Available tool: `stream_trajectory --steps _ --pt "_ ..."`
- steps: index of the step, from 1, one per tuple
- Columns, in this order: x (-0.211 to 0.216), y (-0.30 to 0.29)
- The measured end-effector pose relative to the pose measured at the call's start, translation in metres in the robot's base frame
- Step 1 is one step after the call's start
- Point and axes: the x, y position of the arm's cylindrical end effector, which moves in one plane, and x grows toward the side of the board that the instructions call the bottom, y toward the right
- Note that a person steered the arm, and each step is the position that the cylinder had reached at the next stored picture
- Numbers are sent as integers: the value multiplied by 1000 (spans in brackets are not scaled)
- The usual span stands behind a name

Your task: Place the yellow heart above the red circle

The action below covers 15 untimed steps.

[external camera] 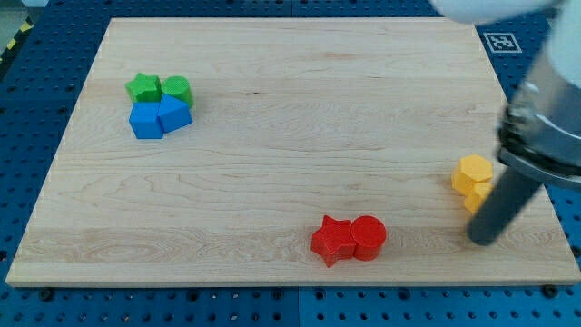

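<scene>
The red circle [369, 237] lies near the view's bottom, right of centre, touching a red star [333, 241] on its left. At the view's right, a yellow hexagon [473, 172] sits with a second yellow block [476, 196] just below it, partly hidden by my rod; its shape cannot be made out. My tip [482, 240] rests on the board just below and right of the yellow blocks, to the right of the red circle.
A green star [143, 88] and another green block [178, 91] sit at the view's upper left, with a blue cube [145, 120] and another blue block [173, 114] touching below them. The wooden board's right edge [536, 173] runs close to my rod.
</scene>
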Motion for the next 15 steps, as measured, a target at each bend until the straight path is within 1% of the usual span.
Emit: stream_trajectory --steps 1,2,3,4,5,6,7,8,10,11,13,15 --pt "6 55" --pt "-26 70" --pt "-66 31" --pt "-73 -42" --pt "-73 -40" --pt "-72 9" --pt "-54 47" --pt "-30 38" --pt "-30 -85" --pt "-31 -88" --pt "-38 -68" --pt "-55 -77"
